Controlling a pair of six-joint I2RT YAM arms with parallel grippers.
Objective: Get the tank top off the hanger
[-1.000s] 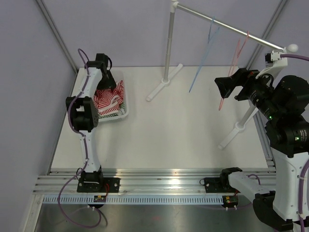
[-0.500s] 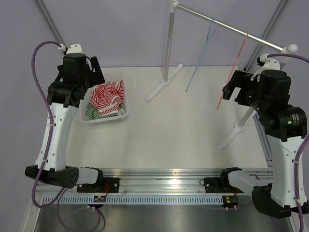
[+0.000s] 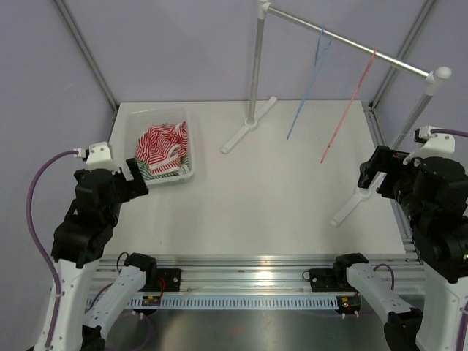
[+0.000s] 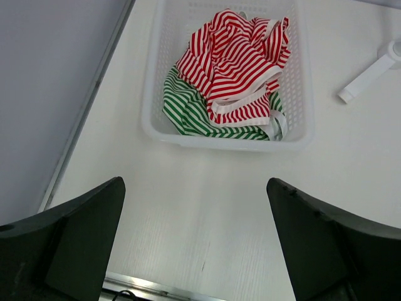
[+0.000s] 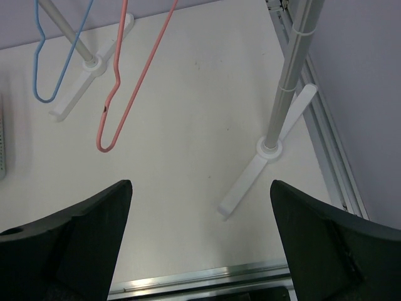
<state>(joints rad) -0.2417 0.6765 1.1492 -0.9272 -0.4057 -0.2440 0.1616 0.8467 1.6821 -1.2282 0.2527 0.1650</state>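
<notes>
The red-and-white striped tank top [image 3: 162,146] [image 4: 235,56] lies crumpled in the white basket [image 3: 155,111] [image 4: 225,141], on top of a green striped garment [image 4: 188,113]. A pink hanger [image 3: 349,102] [image 5: 119,56] and a blue hanger [image 3: 306,88] [image 5: 70,59] hang bare on the rail [image 3: 344,40]. My left gripper [image 3: 137,178] [image 4: 195,188] is open and empty, just near of the basket. On the right side my right gripper [image 3: 369,172] [image 5: 200,185] is also open and empty, below and near of the pink hanger.
The rack's left post [image 3: 254,66] stands on a white foot at the back middle. Its right post [image 3: 409,124] [image 5: 285,81] and foot [image 5: 266,150] are close beside my right arm. The table's metal front rail [image 3: 241,263] runs along the near edge.
My left arm has pulled back from over the basket to the near left, its jaws opening wide. My right arm has drawn back from the pink hanger towards the near right.
</notes>
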